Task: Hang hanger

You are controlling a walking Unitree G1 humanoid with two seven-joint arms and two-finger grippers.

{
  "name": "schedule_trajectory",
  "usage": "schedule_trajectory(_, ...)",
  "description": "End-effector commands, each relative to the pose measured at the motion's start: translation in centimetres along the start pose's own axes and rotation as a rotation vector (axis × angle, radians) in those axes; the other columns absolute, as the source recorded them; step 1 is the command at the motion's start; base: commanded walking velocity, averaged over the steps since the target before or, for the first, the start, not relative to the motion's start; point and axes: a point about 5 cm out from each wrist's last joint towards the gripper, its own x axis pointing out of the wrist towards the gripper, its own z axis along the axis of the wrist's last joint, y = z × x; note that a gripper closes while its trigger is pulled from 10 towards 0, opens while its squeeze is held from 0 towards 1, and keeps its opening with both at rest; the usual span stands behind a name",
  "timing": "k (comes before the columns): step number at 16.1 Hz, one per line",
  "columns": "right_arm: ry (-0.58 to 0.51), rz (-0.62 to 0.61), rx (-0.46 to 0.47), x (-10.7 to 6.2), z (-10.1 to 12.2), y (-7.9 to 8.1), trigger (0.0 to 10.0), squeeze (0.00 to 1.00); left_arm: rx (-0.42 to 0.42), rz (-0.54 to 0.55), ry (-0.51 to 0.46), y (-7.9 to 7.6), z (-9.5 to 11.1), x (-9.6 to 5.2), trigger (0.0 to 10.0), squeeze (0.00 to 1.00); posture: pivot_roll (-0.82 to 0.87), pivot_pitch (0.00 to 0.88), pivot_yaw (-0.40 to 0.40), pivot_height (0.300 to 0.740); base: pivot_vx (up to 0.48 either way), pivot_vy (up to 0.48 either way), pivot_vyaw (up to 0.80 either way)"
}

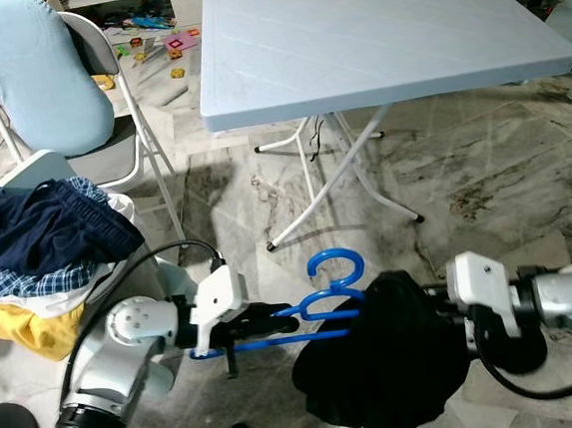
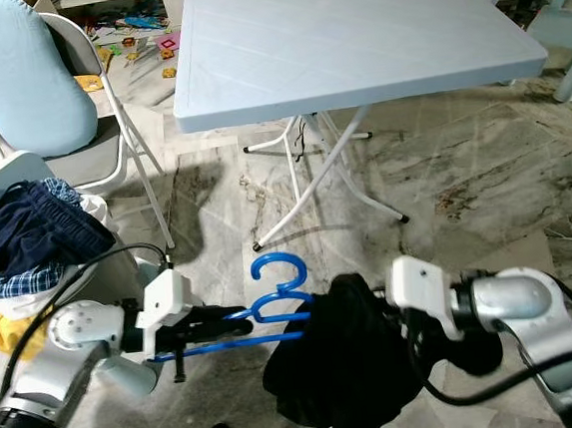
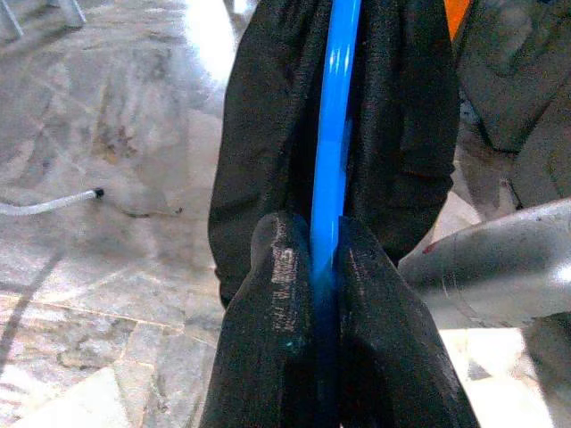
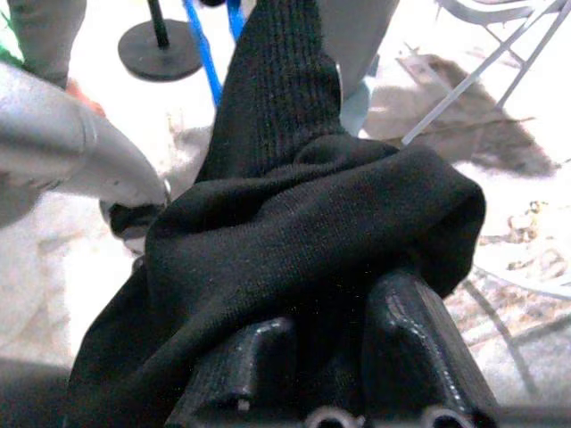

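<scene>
- Low over the marble floor, in front of the near edge of the pale blue surface, the blue hanger is held roughly level between the two arms, with its hook turned up toward the surface legs.
- The left claw is closed tight on the thin bar of the hanger; in the left wrist view the bar is seen pinched between the two fingers, with no gap left. The hold looks meant to keep the frame steady while cloth is worked over it.
- The right claw is open in a fold of the black garment, the knit being bunched between and over its fingers. The garment is draped over the far end of the hanger and hangs down in a loose heap, so it appears only partly dressed on.
- The hanger is judged to be smooth, rigid, glossy plastic, slender in section, and likely to slip if gripped lightly.
- The garment is a ribbed, matte knit, soft and limp, and likely to slide off a tilted bar.
- The surface is moulded plastic with shallow ridges, carried on white crossed tube legs.
- To the robot's left a pile of clothes in navy, checked and yellow cloth is heaped, and behind it a folding chair is draped with a light blue cover.
</scene>
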Motion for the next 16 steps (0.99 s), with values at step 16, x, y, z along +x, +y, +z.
schedule_trajectory(16,-0.05,-0.475,0.024,3.0,0.7,-5.5,10.0,1.0,0.002,0.457,-0.109,2.8,-1.1,-0.7,0.0,0.0,-0.08,0.167,0.034,0.74,0.0,0.0,0.0)
